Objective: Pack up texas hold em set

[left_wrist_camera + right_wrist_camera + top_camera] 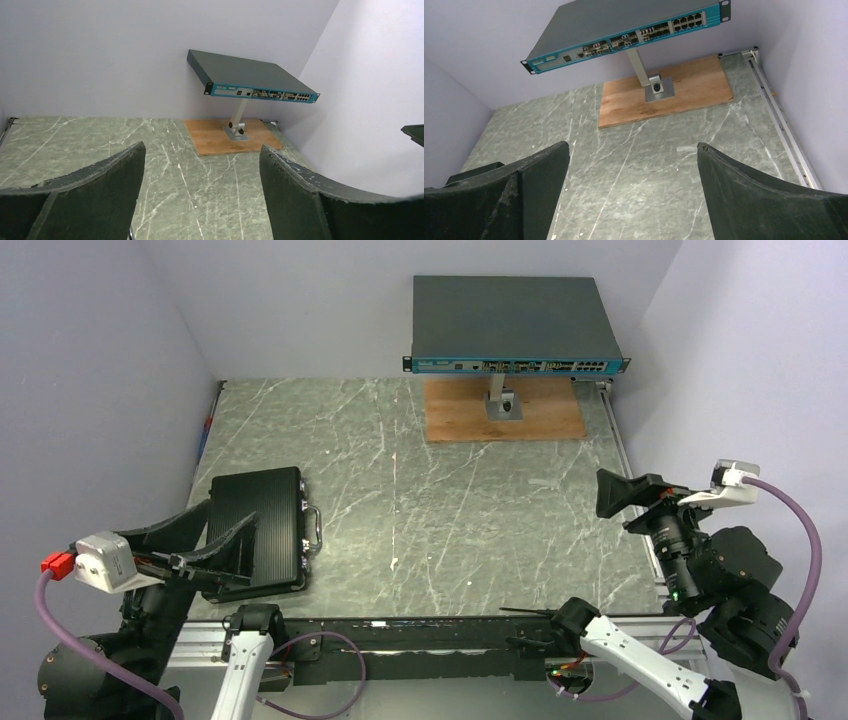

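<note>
The briefcase (255, 530) lies flat and closed by the table's (450, 500) left edge, toward the near-left corner. Its silver handle (313, 528) points to the middle of the table. No chips, discs or card box show outside it, so the packing looks finished, or very nearly.

The left gripper (202, 150) hangs over the case's near-left part with its jaws spread wide and nothing between them. Its wrist camera looks across the table to the far wall, not down at the lid, which suggests the arm is no longer working the case. No finger touches the lid.

Over at the right edge, the right gripper (633, 145) is raised off the table, jaws fully apart and empty, well away from the case. That reads as a parked pose, out of the way.

On materials, the case is matt black with a ribbed, hard-looking lid and a thin metal loop for a handle. The table top is green stone-pattern, streaked with white veins. The gripper fingers are dark, curved, scoop-like blades with rough, worn edges.

At the far edge, the grey network switch (510, 320) sits on a metal post (503, 400) bolted to a wooden board (540, 415).
</note>
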### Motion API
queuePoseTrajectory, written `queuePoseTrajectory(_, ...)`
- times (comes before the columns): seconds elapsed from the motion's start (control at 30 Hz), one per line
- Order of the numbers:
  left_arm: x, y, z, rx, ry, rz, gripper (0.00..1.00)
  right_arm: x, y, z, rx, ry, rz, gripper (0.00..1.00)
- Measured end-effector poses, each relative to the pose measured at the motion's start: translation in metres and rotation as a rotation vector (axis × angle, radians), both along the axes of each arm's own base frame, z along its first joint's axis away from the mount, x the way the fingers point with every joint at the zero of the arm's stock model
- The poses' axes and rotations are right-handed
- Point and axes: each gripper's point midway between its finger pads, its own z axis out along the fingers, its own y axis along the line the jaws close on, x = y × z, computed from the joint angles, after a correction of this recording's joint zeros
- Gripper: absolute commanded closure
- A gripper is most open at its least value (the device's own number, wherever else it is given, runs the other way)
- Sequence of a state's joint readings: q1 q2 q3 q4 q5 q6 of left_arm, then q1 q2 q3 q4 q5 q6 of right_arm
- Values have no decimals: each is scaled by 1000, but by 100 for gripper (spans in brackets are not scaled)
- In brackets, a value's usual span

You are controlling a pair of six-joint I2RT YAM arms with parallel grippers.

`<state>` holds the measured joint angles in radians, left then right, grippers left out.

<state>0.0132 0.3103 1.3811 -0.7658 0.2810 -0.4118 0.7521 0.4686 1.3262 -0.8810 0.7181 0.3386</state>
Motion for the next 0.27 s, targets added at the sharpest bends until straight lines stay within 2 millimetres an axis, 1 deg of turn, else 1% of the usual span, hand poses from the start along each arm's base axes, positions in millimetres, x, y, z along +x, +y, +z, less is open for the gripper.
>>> queuePoseTrajectory(0.27,1,1,-2,-5,6,8,14,7,5,-5,-21,-16,3,0)
